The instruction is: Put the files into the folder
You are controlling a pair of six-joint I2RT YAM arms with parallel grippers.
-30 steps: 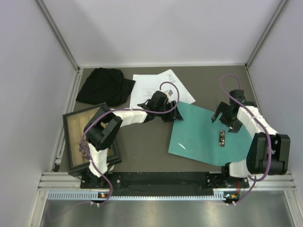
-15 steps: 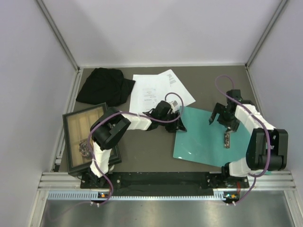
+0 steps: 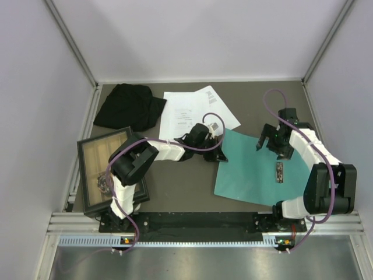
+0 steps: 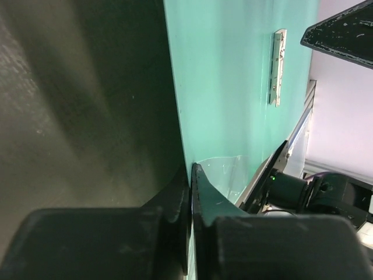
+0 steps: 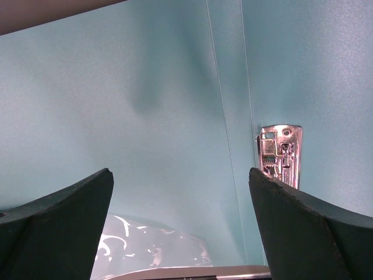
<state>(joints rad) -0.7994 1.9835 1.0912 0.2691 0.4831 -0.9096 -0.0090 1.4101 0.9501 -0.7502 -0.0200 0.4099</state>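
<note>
The dark worktop (image 3: 175,181) carries the teal folder (image 3: 250,169) flat on its right half. Since a second ago the folder has slid slightly to the right and turned a little. The wooden tray (image 3: 86,175) sits by the left edge and the files (image 3: 186,108) lie fanned near the middle of the far edge, just beside the folder's far-left corner. A black cloth (image 3: 128,105) lies by the far-left corner. None of these has moved. The left gripper (image 4: 190,175), half open before, is now clenched on the folder's left edge. The right gripper (image 5: 180,181) hovers over the folder's far part, jaws spread wide, holding nothing. A small metal clip (image 5: 280,154) sits on the folder towards its right side.
</note>
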